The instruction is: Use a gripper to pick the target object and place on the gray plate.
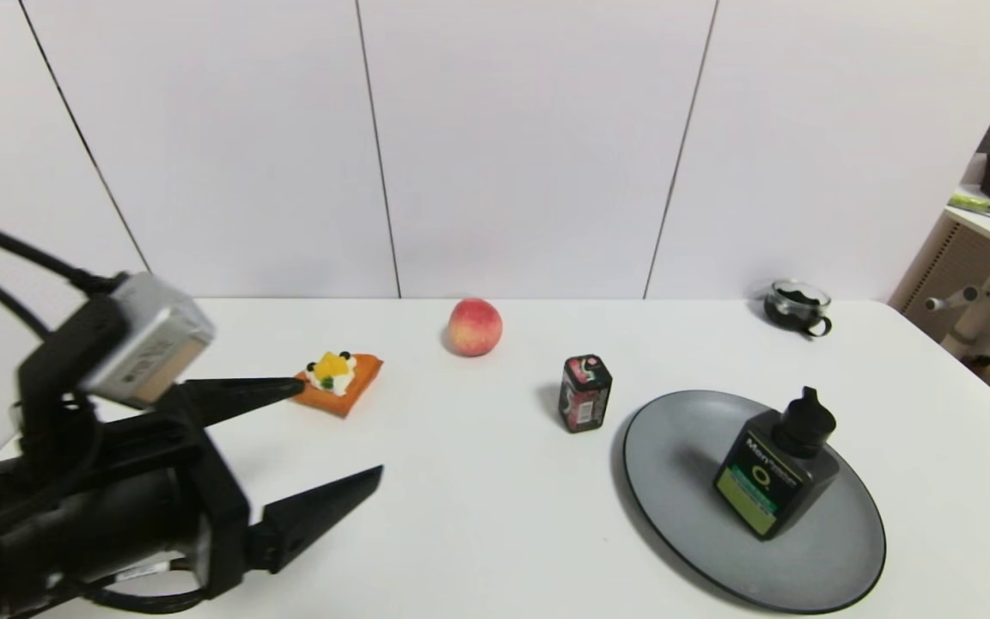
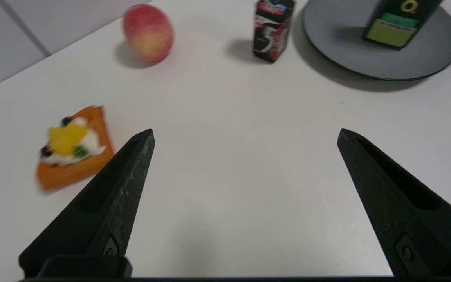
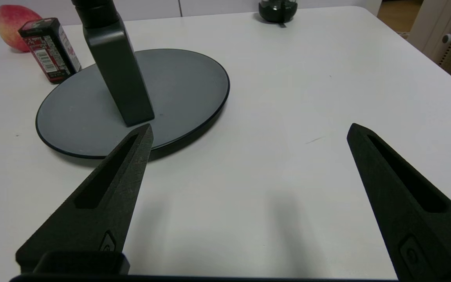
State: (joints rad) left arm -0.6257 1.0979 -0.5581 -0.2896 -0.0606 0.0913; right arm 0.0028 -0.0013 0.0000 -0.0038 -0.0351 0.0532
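The dark bottle (image 1: 775, 475) stood upright on the gray plate (image 1: 839, 550), at the right of the table (image 1: 478, 516). The left gripper (image 1: 336, 434) hovered near the left edge (beside an orange pastry (image 1: 339, 378)), fingers spread wide, holding nothing. The right gripper (image 3: 249, 133) hung near the plate's right side, likewise wide open and empty.

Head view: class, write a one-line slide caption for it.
Dark bottle stands upright on the gray plate; the open left end effector hovers empty over the table's left side.
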